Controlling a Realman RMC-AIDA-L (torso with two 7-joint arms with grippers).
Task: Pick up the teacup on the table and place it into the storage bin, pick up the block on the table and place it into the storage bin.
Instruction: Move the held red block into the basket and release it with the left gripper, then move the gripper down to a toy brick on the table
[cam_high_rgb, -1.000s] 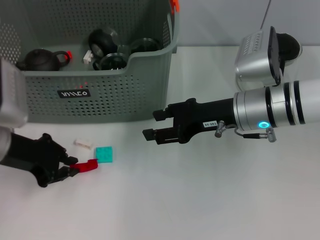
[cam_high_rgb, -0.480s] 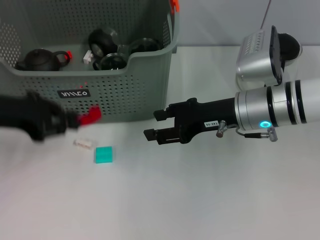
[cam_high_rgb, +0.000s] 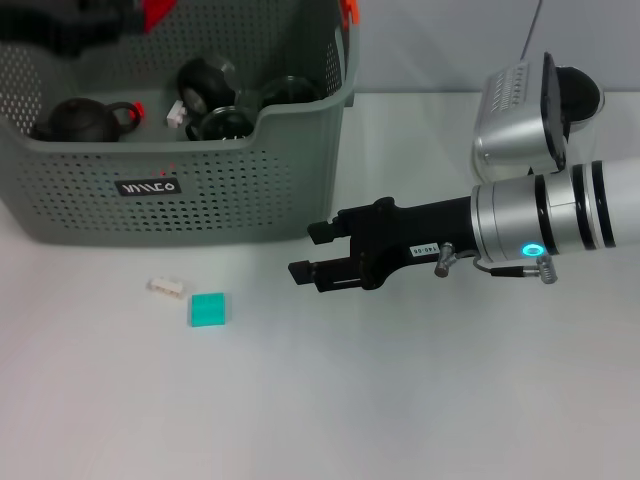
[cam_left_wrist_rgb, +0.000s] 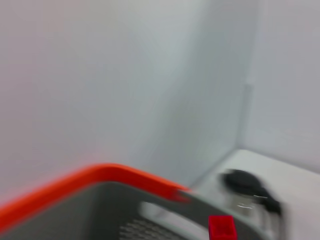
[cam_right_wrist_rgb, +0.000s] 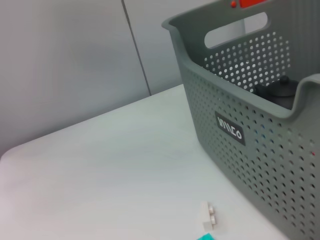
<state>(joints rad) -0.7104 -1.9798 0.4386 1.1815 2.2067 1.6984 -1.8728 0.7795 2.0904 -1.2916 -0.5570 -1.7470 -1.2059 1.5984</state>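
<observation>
Left tool (cam_high_rgb: 130, 18), upper left of the head frame over the storage bin (cam_high_rgb: 200, 200), is closed on a red block (cam_high_rgb: 158, 10): small, rigid, light. Right tool (cam_high_rgb: 315, 258) hovers mid-frame, fingers parted, empty. On the table (cam_high_rgb: 400, 400), lower left, lie a teal block (cam_high_rgb: 208, 309) and white brick (cam_high_rgb: 166, 287); both probably want pinching across flat sides.

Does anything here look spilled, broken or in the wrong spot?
Nothing looks spilled or broken. Two small pieces lie loose on the table in front of the storage bin: a teal block and a small white piece. The left gripper holds a red block above the bin; the right gripper hovers open.
</observation>
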